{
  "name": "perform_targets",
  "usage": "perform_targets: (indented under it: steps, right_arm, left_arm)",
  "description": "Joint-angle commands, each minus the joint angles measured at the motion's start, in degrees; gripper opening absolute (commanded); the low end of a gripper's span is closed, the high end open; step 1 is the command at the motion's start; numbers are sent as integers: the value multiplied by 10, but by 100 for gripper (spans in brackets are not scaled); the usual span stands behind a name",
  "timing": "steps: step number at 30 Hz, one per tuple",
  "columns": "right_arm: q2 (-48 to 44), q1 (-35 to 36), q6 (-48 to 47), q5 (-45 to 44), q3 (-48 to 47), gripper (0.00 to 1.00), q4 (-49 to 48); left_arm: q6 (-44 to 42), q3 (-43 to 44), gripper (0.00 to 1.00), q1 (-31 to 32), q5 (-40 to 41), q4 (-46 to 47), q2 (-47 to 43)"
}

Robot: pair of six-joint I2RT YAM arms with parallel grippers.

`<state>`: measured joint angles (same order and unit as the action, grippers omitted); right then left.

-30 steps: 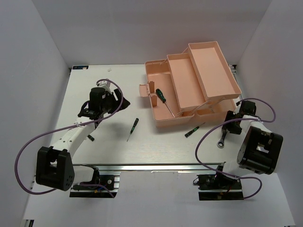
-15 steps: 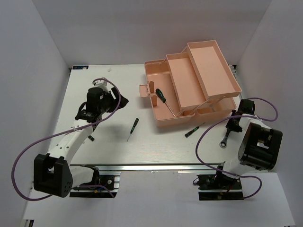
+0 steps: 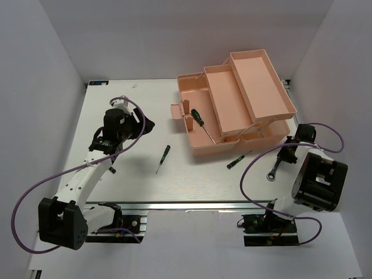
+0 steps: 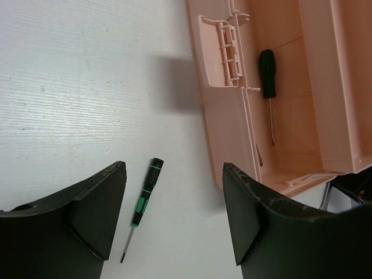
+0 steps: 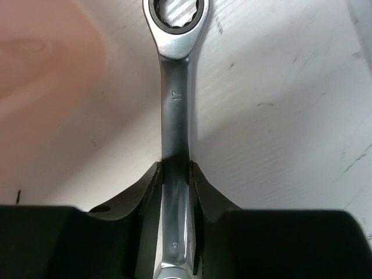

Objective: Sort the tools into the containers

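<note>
Down on the surface [image 3: 174, 180], the right jaws are closed on the shaft of the silver wrench [image 5: 174, 87], which lies just in front of the pink toolbox's right end. The left jaws hang wide open above a green-banded screwdriver [image 4: 143, 195] lying left of the toolbox. Another screwdriver [image 3: 199, 121] lies in the toolbox's lower compartment, and a third [image 3: 237, 161] rests on the surface near its front.

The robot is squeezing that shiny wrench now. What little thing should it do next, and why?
Probably lift it straight up a little. The right tool is clamped on the shaft of the wrench, which lies flat on the table, outside the pink toolbox. Lifting comes before carrying.
</note>
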<state>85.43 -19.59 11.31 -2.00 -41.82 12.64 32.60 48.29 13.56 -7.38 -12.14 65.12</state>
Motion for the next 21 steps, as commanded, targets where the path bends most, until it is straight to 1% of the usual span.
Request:
perform_targets:
  steps: [1,2,5,10,17,21]
  right_arm:
    - [-15,-11,20,74,7,0,76]
    - [-21,-11,20,96,1,0,84]
    - [-48,-11,26,125,-16,0,99]
    - [-97,-12,27,147,-23,0,106]
    - [-148,-12,30,188,-26,0,159]
    - [-190,-15,54,188,-19,0,181]
  left_arm:
    - [0,13,77,-3,10,-8,-25]
    - [0,12,77,-4,9,-6,-25]
    - [1,12,77,-3,3,-1,-24]
    - [3,13,77,-4,-6,12,-18]
    - [2,18,77,-3,-12,16,-14]
    - [3,15,77,-3,-16,19,-18]
